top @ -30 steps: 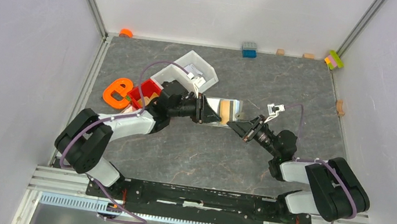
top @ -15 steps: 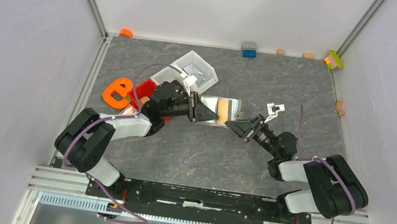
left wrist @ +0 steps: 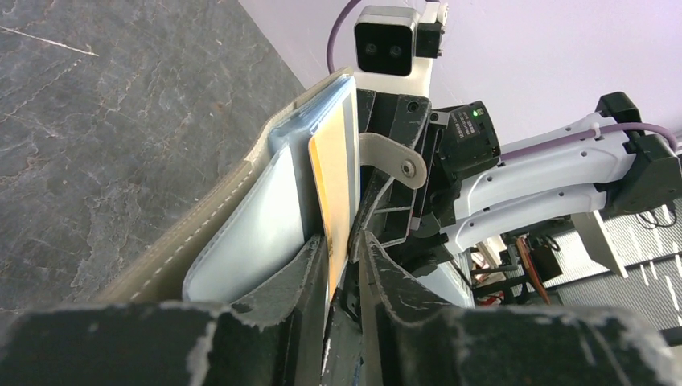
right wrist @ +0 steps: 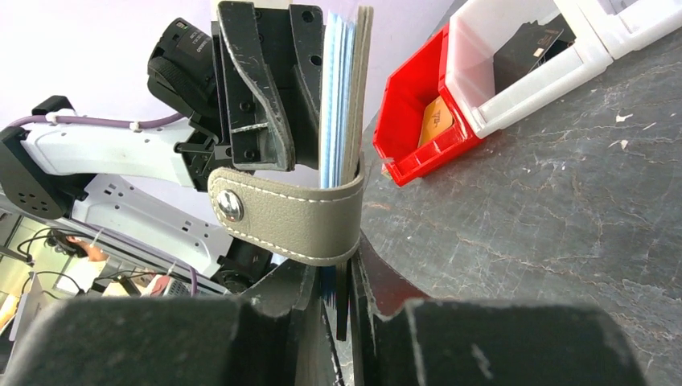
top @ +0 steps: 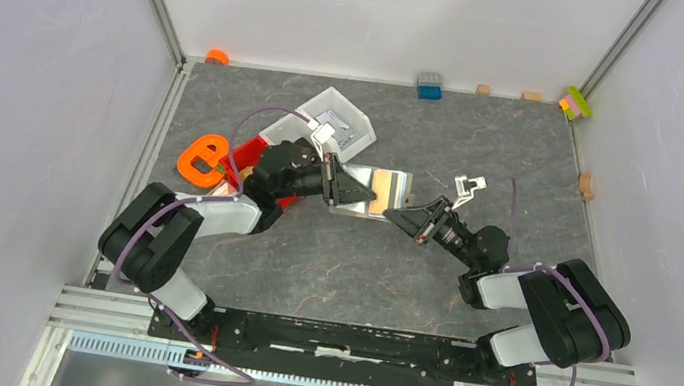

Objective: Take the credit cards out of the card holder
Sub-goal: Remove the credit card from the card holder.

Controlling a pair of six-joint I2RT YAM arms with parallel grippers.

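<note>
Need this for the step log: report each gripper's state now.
Left gripper: closing on a credit card that sits in the card holder.
Right gripper: closed on the card holder's edge.

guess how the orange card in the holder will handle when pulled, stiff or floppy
Probably stiff: the orange card shows a straight edge, unbent, in the left gripper. Likely light, being so thin. Its smooth face may slip, and the card holder pocket might drag.

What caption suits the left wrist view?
Left pincer closing on the edge of an orange card seated in the taupe card holder.
</note>
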